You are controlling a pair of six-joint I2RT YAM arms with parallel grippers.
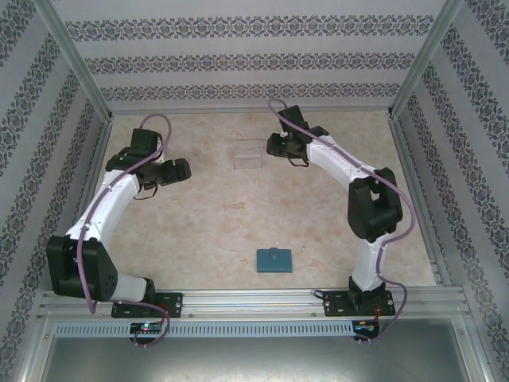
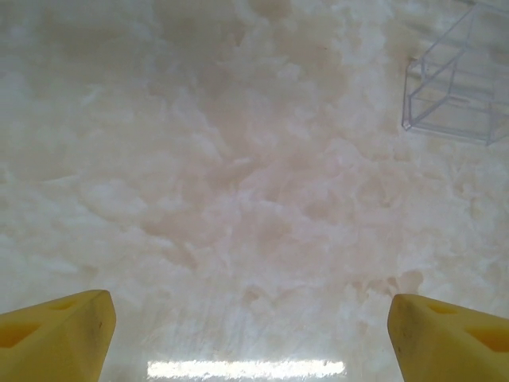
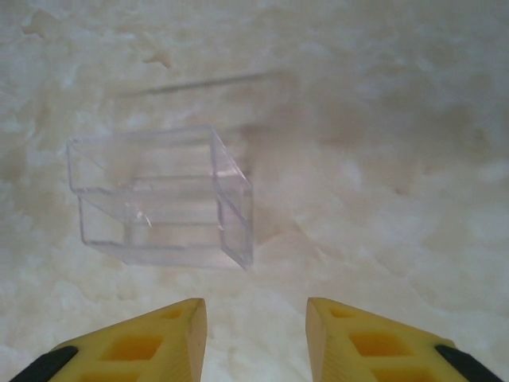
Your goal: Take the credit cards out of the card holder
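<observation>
up close, the right gripper had its yellow wedge-shaped fingers a narrow gap apart, with nothing between them, only pale marbled table below. and there was the landmark: the clear, transparent plastic tray, sitting just ahead of those tips and a touch to their left, not touching them. from above, the right gripper hung just beside the tray's right end. over to the left gripper: yellow fingers spread wide, out at the frame's corners, holding nothing, well apart from the tray on its left side. the small teal rectangular card holder lay flat and folded shut, tab on top, well apart from the tray, on the side towards the arm bases. whether the credit cards sat inside, i couldn't tell.
</observation>
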